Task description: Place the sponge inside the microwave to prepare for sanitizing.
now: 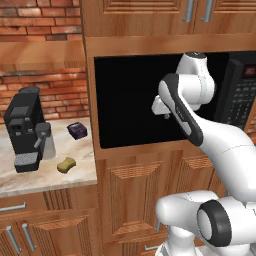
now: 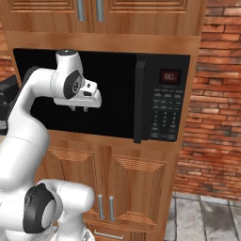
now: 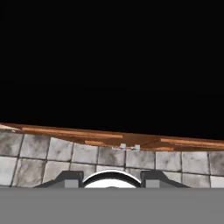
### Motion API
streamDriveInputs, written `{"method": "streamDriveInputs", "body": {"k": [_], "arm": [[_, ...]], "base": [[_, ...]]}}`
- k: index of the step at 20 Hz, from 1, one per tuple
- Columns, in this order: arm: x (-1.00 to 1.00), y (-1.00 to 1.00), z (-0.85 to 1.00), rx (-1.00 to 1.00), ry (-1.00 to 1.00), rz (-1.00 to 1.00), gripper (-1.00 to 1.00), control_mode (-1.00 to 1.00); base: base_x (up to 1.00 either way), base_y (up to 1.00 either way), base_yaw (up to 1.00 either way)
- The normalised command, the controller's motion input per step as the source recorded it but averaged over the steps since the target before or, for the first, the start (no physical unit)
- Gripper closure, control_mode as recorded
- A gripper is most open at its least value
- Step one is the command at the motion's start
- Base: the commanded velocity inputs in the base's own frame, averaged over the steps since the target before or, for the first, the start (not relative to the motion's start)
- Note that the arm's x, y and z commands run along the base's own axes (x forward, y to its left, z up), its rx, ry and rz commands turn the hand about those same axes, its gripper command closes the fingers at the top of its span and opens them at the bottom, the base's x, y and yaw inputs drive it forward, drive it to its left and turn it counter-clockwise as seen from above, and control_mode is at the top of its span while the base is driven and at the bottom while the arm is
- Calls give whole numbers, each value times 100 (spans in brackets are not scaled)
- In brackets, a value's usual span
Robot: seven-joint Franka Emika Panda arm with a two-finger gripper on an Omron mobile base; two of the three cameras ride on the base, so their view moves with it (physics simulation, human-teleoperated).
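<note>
On the far left in the left base view, a small black coffee machine stands on the pale stone tabletop in front of a red brick wall. Just right of the machine's foot lies the small mustard-yellow soft sponge, flat on the tabletop and touching nothing. Behind it, a bit farther right, sits a small dark purple-black box, apart from the sponge.

Next comes the big black microwave, built into the brown wooden cupboards. Its wide dark glass door is shut. A keypad with a small red display is on its right side.

The white robot arm reaches up in front of the dark door. Its claw hangs in the air before the glass, pointing down, with nothing in it. The two little fingers stand wide apart, so the claw is open.

In the hand view there is grey tiled floor below and a strip of wooden cupboard edge.

The sponge is well away from the claw, off to the left.
</note>
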Motion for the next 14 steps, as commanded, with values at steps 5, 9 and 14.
{"method": "streamDriveInputs", "body": {"k": [5, 9, 14], "arm": [[-17, 0, 0, 0, 1, 0, -100, -100], [-35, 0, 0, 0, 0, 0, -100, -100], [-37, 0, 0, 0, 0, -1, -100, -100]], "base": [[0, 0, 0], [0, 0, 0], [0, 0, 0]]}}
